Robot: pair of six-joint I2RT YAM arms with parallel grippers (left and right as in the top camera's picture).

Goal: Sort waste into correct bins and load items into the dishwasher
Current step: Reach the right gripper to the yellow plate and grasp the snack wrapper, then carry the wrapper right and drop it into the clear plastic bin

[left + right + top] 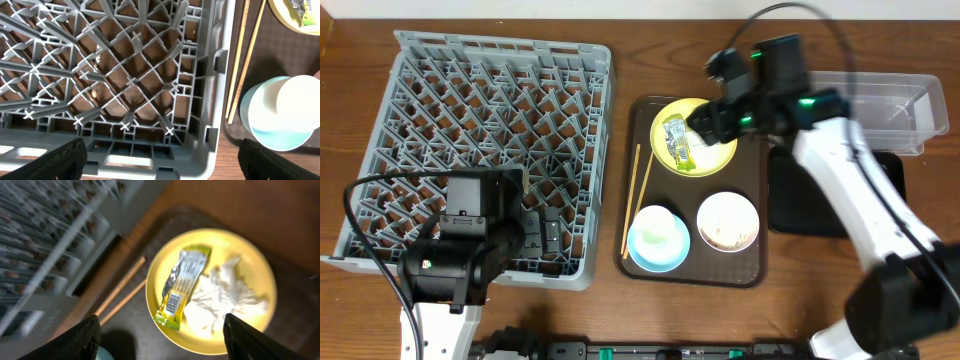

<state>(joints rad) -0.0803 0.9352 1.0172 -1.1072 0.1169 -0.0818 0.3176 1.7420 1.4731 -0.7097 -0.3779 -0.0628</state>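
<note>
The round yellow-green plate [705,158] [240,250] sits at the back of a brown tray and holds the green-yellow wrapper [677,142] [182,282] and the crumpled white tissue [220,295]. My right gripper [715,120] [162,340] hangs open and empty just above the plate. Chopsticks [637,200] [122,287] lie along the tray's left side. A light blue bowl [658,248] [265,135] holds a white cup [300,100]. A white bowl [728,222] holds beige crumbs. My left gripper [535,235] [160,160] is open over the front right corner of the grey dish rack [490,140] [130,80].
The brown serving tray [752,270] lies between the rack and the bins. The clear tub [890,110] stands at the back right. The black tray [795,205] lies in front of it, partly under my right arm.
</note>
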